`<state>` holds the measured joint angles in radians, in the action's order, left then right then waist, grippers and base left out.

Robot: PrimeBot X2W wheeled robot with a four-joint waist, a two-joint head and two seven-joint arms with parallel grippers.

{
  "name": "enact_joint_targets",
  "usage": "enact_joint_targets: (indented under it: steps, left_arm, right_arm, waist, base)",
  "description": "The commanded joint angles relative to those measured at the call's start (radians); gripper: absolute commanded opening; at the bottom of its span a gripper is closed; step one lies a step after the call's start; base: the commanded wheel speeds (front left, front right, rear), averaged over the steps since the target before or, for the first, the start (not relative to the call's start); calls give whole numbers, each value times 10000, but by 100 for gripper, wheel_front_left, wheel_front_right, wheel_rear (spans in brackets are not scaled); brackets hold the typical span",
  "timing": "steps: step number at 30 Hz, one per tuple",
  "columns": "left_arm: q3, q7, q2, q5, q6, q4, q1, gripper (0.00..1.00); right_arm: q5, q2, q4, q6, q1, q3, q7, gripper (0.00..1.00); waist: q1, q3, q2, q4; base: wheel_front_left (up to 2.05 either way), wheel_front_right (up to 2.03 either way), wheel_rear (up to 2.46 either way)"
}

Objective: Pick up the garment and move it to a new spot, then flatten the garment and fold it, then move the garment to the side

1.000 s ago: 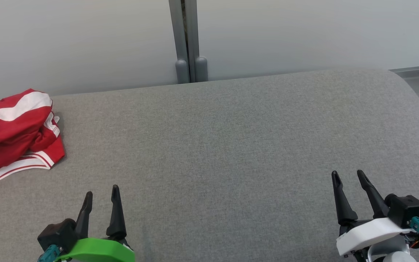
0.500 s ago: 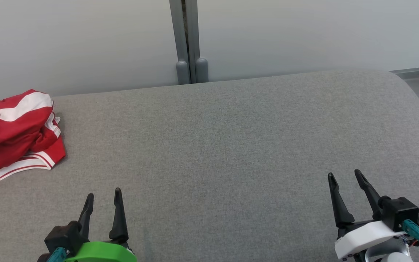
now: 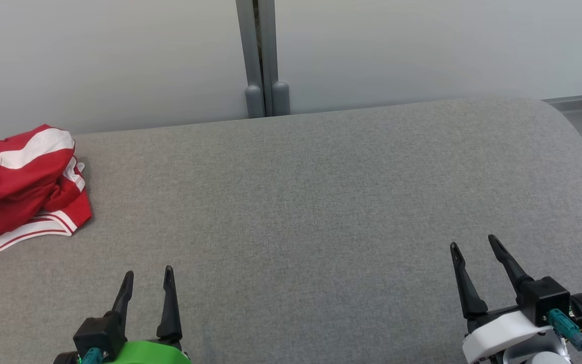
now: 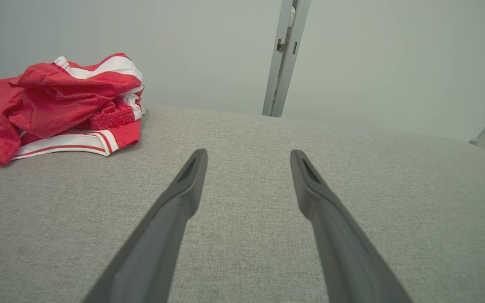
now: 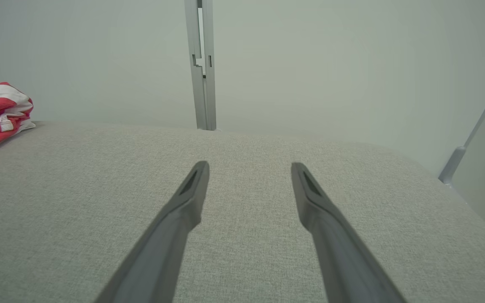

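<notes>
At the far left of the grey fabric-covered worktop [image 3: 296, 202], close to its back edge, lies the one garment [image 3: 23, 187]. It is a red piece with white bands and thin striped trim, bunched in a loose heap of folds, and part of it runs past the left edge of the head view. It looks light, soft and limp, so I judge it will sag and drape from any hold, and it should neither slip nor break. The likelier trouble is that it drags on the cloth surface or comes up as a clump if only the top fold is caught. The striped hem lying flat at the near right of the heap, or a thick ridge on top, seems the best place to pinch, taken deep enough to hold. Next comes the left tool [image 3: 148, 273], near the front edge and well apart from the heap, its two dark fingers [image 4: 175, 210] spread and holding nothing. Two grey posts stand side by side behind the middle of the back edge. Over the front right sits the right tool [image 3: 473, 242], likewise wide open and empty, far from the cloth. That makes one garment, one worktop, two posts, and two tools with two fingers each.
</notes>
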<state>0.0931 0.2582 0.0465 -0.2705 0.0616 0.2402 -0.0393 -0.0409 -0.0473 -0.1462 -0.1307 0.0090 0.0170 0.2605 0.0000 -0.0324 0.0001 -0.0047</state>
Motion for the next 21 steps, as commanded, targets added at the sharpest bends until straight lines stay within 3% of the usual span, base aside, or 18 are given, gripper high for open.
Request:
enact_joint_targets:
  steps: [1,21]
  left_arm:
    - [-11,85,69,149,-45,25,-86,100]
    - [73,67,68,-30,-12,199,105,100]
  right_arm:
    - [114,-56,30,-1,84,-10,59,100]
    - [148,-52,73,-1,143,143,50,100]
  waist:
    - [0,-4,-1,-3]
    - [0,14,-1,281]
  base:
    - [0,0,0]
    - [0,0,0]
